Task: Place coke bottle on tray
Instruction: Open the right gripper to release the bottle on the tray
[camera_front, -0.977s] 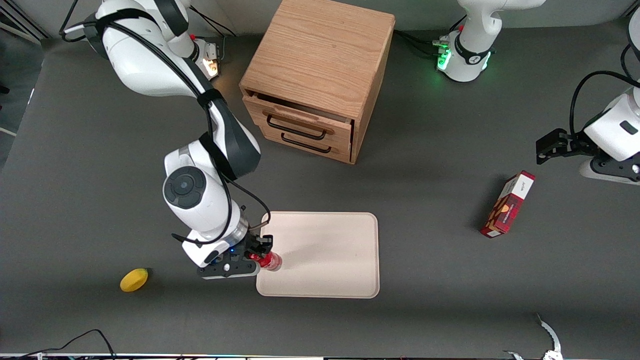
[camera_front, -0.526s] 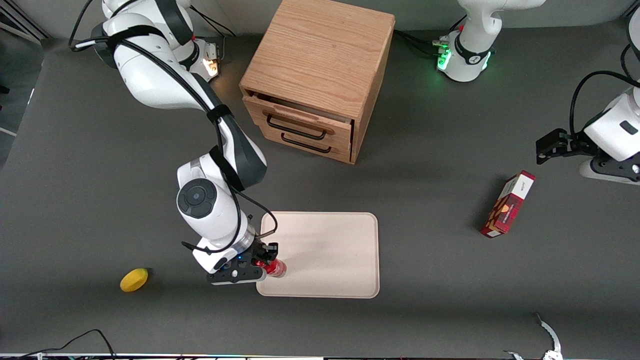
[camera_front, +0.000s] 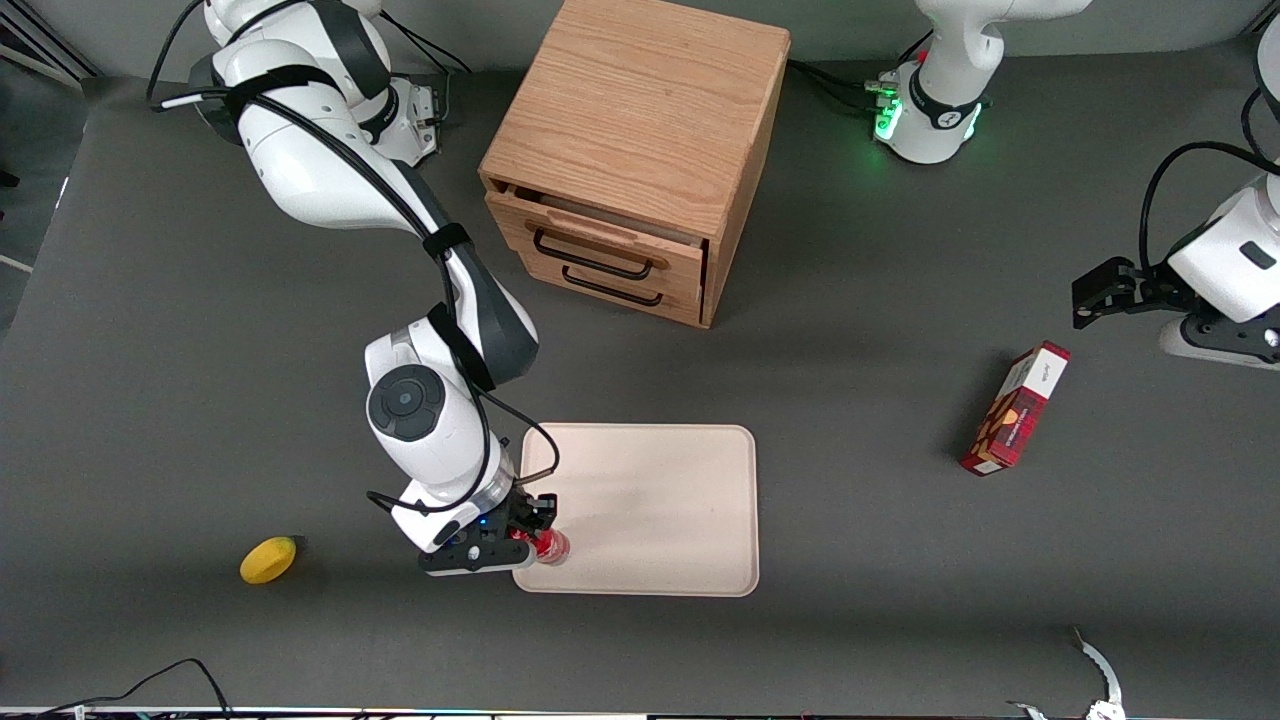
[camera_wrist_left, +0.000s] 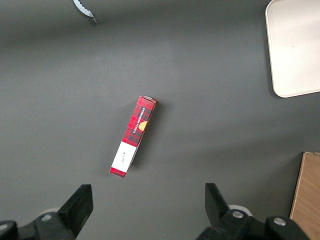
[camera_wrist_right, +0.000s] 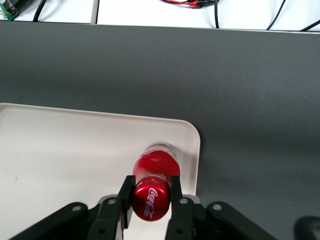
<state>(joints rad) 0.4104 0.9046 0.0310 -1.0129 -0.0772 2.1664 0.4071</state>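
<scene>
Grey table (camera_front: 200, 330); gripper (camera_wrist_right: 151, 196) clamps coke bottle (camera_wrist_right: 156, 172) over tray (camera_front: 660, 510)

Robotics lab test bench. Dark grey table (camera_front: 200, 350) carrying white jointed arms on bolted bases, one base (camera_front: 925, 120) lit green, cables (camera_front: 830, 85) trailing to the edge. Props scattered as for a trial: wooden drawer cabinet (camera_front: 640, 150), pale tray (camera_front: 660, 500), red snack box (camera_front: 1015, 408), yellow lemon (camera_front: 268, 559). Black tool (camera_front: 530, 532) clamped on a small coke bottle (camera_front: 549, 546) over the tray's corner. White floor strip with loose wires (camera_wrist_right: 200, 4) alongside.
</scene>
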